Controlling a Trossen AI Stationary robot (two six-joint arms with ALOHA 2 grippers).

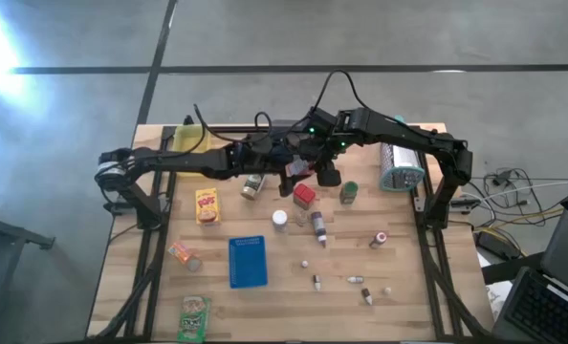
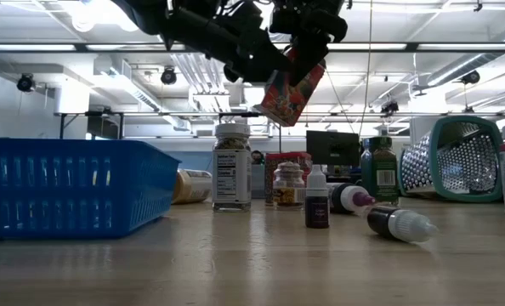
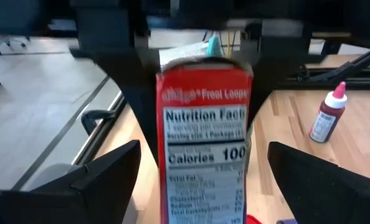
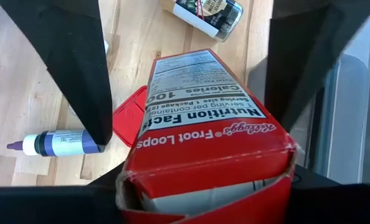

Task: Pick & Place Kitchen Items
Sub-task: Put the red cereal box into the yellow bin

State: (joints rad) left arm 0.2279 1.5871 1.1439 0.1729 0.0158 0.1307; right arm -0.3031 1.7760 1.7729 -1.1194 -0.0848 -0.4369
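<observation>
A red cereal box [image 2: 291, 89] with a nutrition panel hangs in the air over the far middle of the table. My right gripper [image 2: 310, 47] is shut on its upper end; it also shows in the high view [image 1: 327, 175]. My left gripper [image 3: 200, 171], coming from the table's left [image 1: 294, 175], is open. Its two fingers [image 3: 104, 177] stand wide on either side of the box [image 3: 203, 143] without touching it. In the right wrist view the box [image 4: 203, 124] fills the middle. My right gripper pinches the box's open top end [image 4: 278, 155] between its two fingers, which lie on the two faces beside the nutrition panel. The fingers come from above, pointing down. The box hangs tilted below them, clear of the table.
On the table stand a blue tray [image 1: 248, 261], a yellow box [image 1: 207, 205], a jar [image 1: 252, 186], a red packet [image 1: 304, 196], a green can [image 1: 348, 192], a dropper bottle [image 1: 318, 227] and small bottles at the near right. A teal mesh holder [image 1: 399, 167] lies at the far right.
</observation>
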